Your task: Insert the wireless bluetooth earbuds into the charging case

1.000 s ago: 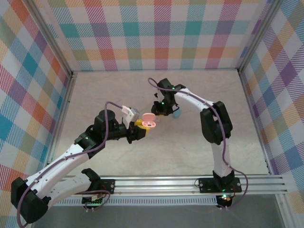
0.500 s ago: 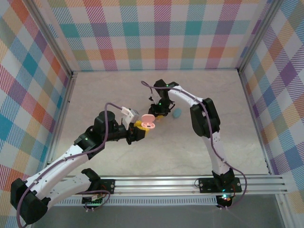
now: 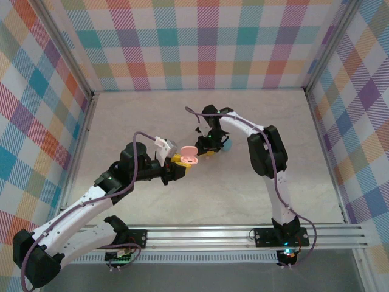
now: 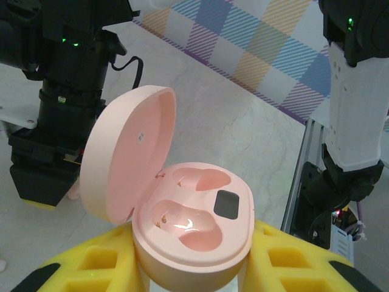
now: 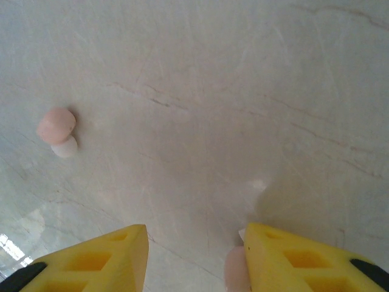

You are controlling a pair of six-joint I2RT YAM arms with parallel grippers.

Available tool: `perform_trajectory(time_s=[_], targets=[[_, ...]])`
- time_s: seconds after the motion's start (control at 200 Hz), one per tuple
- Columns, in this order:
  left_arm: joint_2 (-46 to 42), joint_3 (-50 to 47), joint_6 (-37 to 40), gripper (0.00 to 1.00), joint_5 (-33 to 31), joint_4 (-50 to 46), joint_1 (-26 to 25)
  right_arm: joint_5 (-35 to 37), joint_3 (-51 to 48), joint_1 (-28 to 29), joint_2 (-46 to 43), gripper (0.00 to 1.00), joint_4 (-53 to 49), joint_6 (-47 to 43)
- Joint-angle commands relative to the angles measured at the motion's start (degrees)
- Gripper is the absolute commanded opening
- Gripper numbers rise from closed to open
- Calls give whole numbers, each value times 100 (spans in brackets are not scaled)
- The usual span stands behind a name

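Firstly, left claw [image 4: 194,271]: clenched on the base of the pink charging case [image 4: 200,225], which was held up off the desk [image 5: 243,91].
Charging case: lid hinged open and standing up at the left; both moulded wells empty, small contact pins visible in them.
Right claw [image 5: 194,234]: released, yellow fingers well apart, hanging low over the marbled desk just beyond the case.
Pink earbud [image 5: 56,129]: lying loose on the desk, off to the left of the right claw.
Second pink earbud [image 5: 234,271]: at the inner face of one right-claw finger, touching or just beside it, not pinched from both sides.
Blue case [image 3: 228,144]: on the desk just beyond the right claw; the top view did not show whether its lid was up.
Handling, judged: buds very light, hard, smooth and rounded, likely to roll or squirt from a firm pinch.
Hold, judged: across the broader body, centred between the fingertips, closing gently.
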Motion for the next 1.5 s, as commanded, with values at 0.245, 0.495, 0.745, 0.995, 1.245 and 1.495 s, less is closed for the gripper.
perform_trajectory(time_s=[0.245, 0.495, 0.745, 0.995, 1.245, 1.495], targets=[[-104, -24, 56, 29, 27, -29, 38, 217, -239, 22, -487, 47, -188, 324], [-96, -17, 56, 29, 53, -20, 38, -35, -871, 19, -875, 47, 190, 209], [-122, 2, 49, 29, 62, -55, 38, 486, -1150, 20, -1206, 43, 295, 250], [-128, 35, 56, 29, 55, -108, 29, 382, -2161, -6, -1791, 42, 899, 1928], [-56, 38, 54, 29, 123, -55, 38, -164, -2877, -3, -1785, 46, 1987, 3154], [-139, -6, 60, 29, 88, -59, 34, 41, -2538, -31, -1454, 46, 2007, 3213]])
